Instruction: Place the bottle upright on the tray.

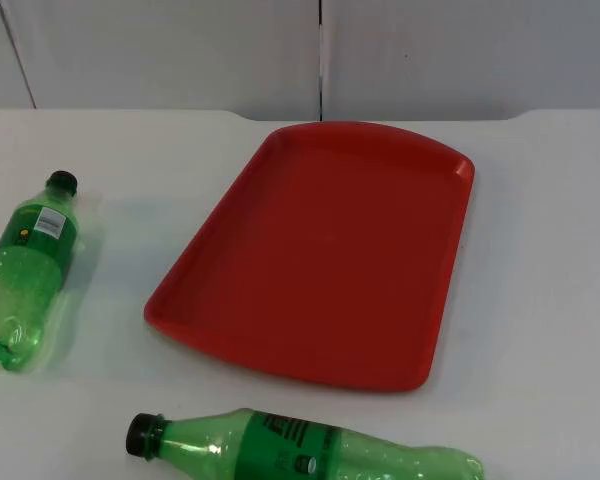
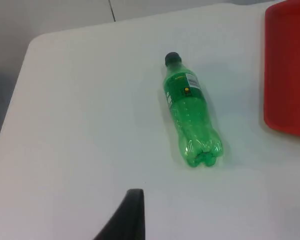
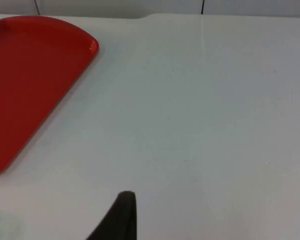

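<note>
two green bottles are counted, both lying on their sides on the white table [image 1: 540, 300], neither yet on the tray. one bottle [image 1: 28, 270] lies well left of the red tray [image 1: 320, 250], cap toward the wall; the second bottle [image 1: 300, 450] lies near the tray's front edge, cap pointing left. one tray is counted, nothing on it, likely left free as the target. the left gripper [image 2: 132, 215] hangs above the table short of the left bottle's base; the right gripper [image 3: 122, 215] waits over bare table beside the tray. whether either pincer is apart or together cannot be told.
</note>
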